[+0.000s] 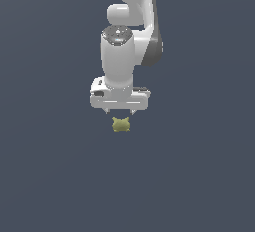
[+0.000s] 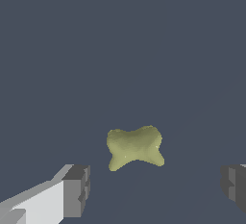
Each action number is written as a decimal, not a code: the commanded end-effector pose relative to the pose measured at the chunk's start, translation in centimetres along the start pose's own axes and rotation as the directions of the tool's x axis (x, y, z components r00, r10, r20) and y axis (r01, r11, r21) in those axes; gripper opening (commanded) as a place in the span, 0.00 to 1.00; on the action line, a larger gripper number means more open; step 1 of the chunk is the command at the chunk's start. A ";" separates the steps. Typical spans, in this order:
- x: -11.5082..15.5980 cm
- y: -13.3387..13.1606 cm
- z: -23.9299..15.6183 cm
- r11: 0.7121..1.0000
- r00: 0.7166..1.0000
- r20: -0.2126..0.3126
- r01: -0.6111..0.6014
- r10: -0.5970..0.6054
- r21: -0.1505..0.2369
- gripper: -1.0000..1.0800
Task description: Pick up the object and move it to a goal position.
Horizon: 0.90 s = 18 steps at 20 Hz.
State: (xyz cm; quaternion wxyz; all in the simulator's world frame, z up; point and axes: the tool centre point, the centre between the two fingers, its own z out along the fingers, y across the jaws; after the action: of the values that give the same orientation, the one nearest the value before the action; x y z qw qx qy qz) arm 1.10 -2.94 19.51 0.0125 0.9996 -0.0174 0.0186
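The olive-yellow object [image 1: 121, 125] is seen lying on the dark surface [image 1: 45, 176], just below the white gripper [image 1: 120, 111] in the exterior view, near the middle of the scene. The gripper is pointed downward from the white arm [image 1: 119, 57]. In the wrist view, the object [image 2: 134, 147] is shown between the two fingers [image 2: 77, 190], which are spread wide, well apart from it on either side. Nothing is held. Short nubs are visible at the object's corners.
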 end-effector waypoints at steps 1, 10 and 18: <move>0.0 0.5 -0.1 1.000 1.000 0.001 -0.005 0.005 -0.003 0.96; -0.1 0.3 0.2 0.999 0.999 0.002 -0.040 0.040 0.000 0.96; -0.3 0.2 1.0 0.986 0.986 0.007 -0.164 0.164 0.004 0.96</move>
State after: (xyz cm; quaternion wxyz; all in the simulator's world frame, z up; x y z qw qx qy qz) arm 0.88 -3.19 18.68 0.0091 0.9961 -0.0857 0.0166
